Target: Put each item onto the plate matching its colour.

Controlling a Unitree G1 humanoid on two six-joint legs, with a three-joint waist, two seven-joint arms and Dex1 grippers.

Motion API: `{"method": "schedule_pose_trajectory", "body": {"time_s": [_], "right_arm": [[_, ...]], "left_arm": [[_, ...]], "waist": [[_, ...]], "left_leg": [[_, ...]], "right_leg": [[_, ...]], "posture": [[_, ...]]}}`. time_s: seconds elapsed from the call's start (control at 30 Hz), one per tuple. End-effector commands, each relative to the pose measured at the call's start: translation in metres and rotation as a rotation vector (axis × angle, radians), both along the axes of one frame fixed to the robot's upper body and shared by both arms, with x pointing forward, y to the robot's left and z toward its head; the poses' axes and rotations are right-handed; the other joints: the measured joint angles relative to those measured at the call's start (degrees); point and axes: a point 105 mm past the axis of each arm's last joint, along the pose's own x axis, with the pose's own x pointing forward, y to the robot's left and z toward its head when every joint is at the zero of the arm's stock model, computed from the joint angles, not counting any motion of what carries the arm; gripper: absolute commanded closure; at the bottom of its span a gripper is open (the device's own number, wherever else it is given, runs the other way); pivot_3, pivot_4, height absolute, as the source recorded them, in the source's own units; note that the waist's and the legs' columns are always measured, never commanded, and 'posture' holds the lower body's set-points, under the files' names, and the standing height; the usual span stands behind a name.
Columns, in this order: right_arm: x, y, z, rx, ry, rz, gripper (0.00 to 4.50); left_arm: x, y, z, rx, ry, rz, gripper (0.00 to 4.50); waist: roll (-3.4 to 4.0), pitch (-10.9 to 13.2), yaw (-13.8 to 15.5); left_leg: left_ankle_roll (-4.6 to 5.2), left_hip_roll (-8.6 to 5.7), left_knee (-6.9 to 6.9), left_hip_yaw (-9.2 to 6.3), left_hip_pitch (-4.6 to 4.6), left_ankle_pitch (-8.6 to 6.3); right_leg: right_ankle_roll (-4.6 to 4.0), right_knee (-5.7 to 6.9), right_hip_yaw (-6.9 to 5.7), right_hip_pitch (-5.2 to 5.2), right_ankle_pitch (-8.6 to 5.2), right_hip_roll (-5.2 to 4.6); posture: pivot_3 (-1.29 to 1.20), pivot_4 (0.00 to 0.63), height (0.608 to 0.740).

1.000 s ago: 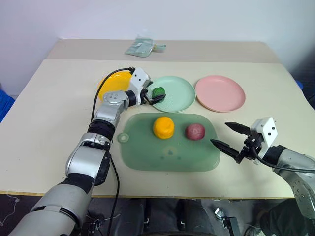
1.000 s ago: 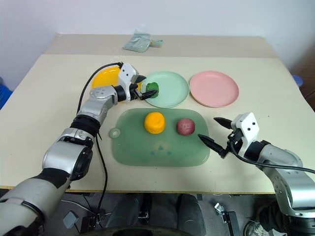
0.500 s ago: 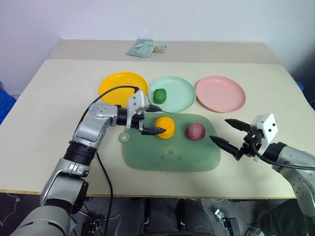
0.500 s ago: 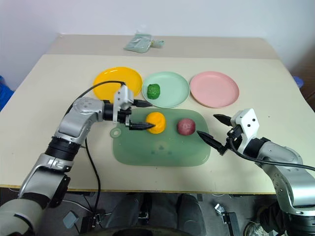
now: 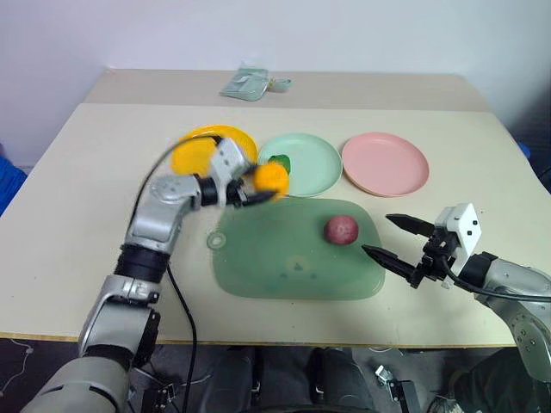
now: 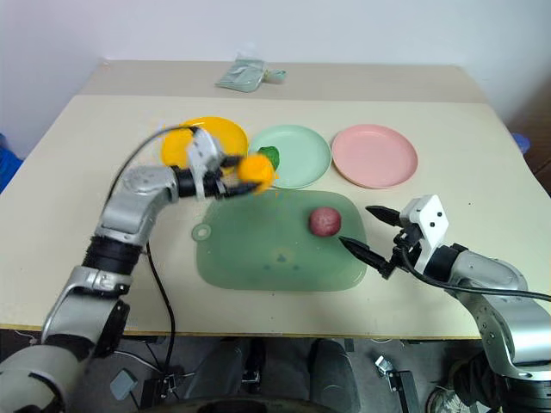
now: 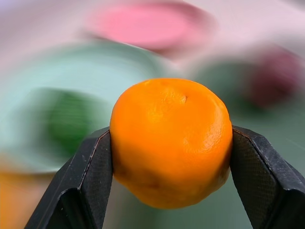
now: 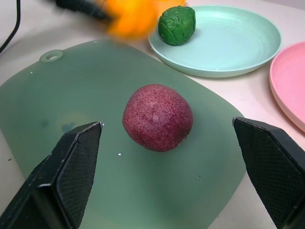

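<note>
While the left gripper (image 7: 169, 148) clamps the orange toy (image 7: 171, 142) aloft between yellow plate (image 5: 200, 148) and mint plate (image 5: 314, 163) (green toy (image 8: 177, 25) already there), the right gripper (image 5: 396, 241) waits, fingers apart, near the maroon toy (image 5: 341, 230) on the mat (image 5: 284, 267).

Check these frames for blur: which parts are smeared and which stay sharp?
Left eye view: the left tool and its orange are streaked by motion; the plates and the right tool stay crisp. Left wrist view: the orange is sharp between the fingers, the background is smeared. Right wrist view: the maroon ball is sharp, the orange a blur.
</note>
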Motion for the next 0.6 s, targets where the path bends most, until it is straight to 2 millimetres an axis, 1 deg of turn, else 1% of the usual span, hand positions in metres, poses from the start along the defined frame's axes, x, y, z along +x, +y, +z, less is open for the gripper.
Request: {"method": "schedule_pose_trajectory", "body": {"time_s": [0.03, 0.1, 0.2, 0.27, 0.3, 0.33, 0.4, 0.53, 0.57, 0.6], "right_arm": [[-0.001, 0.006, 0.006, -0.002, -0.044, 0.028, 0.00], [0.001, 0.008, 0.005, -0.004, -0.046, 0.035, 0.00], [0.007, 0.011, 0.006, 0.012, -0.033, 0.031, 0.00], [0.010, 0.013, 0.007, 0.023, -0.018, 0.037, 0.00], [0.010, 0.015, 0.008, 0.022, -0.016, 0.041, 0.00], [0.011, 0.018, 0.008, 0.019, -0.020, 0.048, 0.00], [0.012, 0.023, 0.010, 0.013, -0.032, 0.053, 0.00], [0.012, 0.036, 0.010, 0.008, -0.050, 0.078, 0.00], [0.013, 0.039, 0.010, 0.006, -0.059, 0.078, 0.00], [0.019, 0.041, 0.008, 0.001, -0.067, 0.062, 0.00]], "left_arm": [[0.031, 0.056, 0.011, -0.051, -0.003, 0.362, 1.53], [0.037, 0.066, 0.005, -0.052, 0.024, 0.433, 1.53], [0.040, 0.071, -0.004, -0.030, 0.022, 0.453, 1.53], [0.040, 0.072, -0.010, -0.018, 0.021, 0.450, 0.53], [0.040, 0.072, -0.011, -0.022, 0.019, 0.444, 0.13], [0.039, 0.071, -0.010, -0.028, 0.009, 0.439, 0.05], [0.037, 0.070, -0.005, -0.025, -0.035, 0.430, 0.05], [0.027, 0.068, 0.009, -0.056, -0.133, 0.393, 0.05], [0.023, 0.067, 0.011, -0.062, -0.143, 0.378, 0.05], [0.010, 0.057, 0.013, -0.076, -0.159, 0.285, 0.05]], "waist": [[0.00, 0.0, 0.0], [0.00, 0.0, 0.0], [-0.03, 0.0, 0.1], [-0.10, 0.1, 0.1], [-0.12, 0.1, 0.1], [-0.12, 0.1, 0.1], [-0.12, 0.1, 0.0], [-0.12, 0.1, -0.1], [-0.11, 0.1, -0.1], [-0.11, 0.1, -0.2]], "left_leg": [[0.00, -0.01, -0.01, 0.00, 0.00, 0.00], [0.01, -0.02, -0.03, 0.02, 0.01, 0.00], [0.01, -0.03, -0.02, 0.04, -0.01, -0.01], [0.00, -0.03, 0.00, 0.04, -0.02, 0.00], [0.00, -0.03, 0.00, 0.03, -0.02, 0.00], [-0.01, -0.03, 0.00, 0.02, -0.03, 0.00], [-0.01, -0.02, -0.01, 0.02, -0.03, 0.00], [-0.04, -0.01, -0.03, 0.04, -0.03, 0.01], [-0.05, -0.01, -0.03, 0.04, -0.03, 0.01], [-0.06, -0.01, -0.03, 0.04, -0.03, 0.02]], "right_leg": [[0.00, 0.00, 0.00, 0.00, 0.00, 0.00], [0.01, 0.02, -0.01, 0.00, 0.00, 0.00], [0.02, 0.08, -0.02, 0.01, 0.00, 0.00], [0.02, 0.07, -0.04, 0.02, 0.00, 0.00], [0.02, 0.07, -0.04, 0.01, 0.00, 0.00], [0.02, 0.07, -0.05, 0.01, 0.00, 0.00], [0.02, 0.07, -0.05, 0.01, 0.00, 0.00], [0.02, 0.06, -0.04, -0.01, 0.00, -0.01], [0.02, 0.06, -0.04, -0.02, 0.00, 0.00], [0.02, 0.06, -0.04, -0.03, 0.00, 0.00]], "posture": [[0.00, 0.150, 0.740], [0.00, 0.150, 0.740], [0.00, 0.150, 0.740], [0.00, 0.150, 0.740], [0.00, 0.150, 0.740], [0.00, 0.150, 0.740], [0.00, 0.150, 0.740], [0.00, 0.150, 0.740], [0.00, 0.150, 0.740], [0.00, 0.150, 0.740]]}}
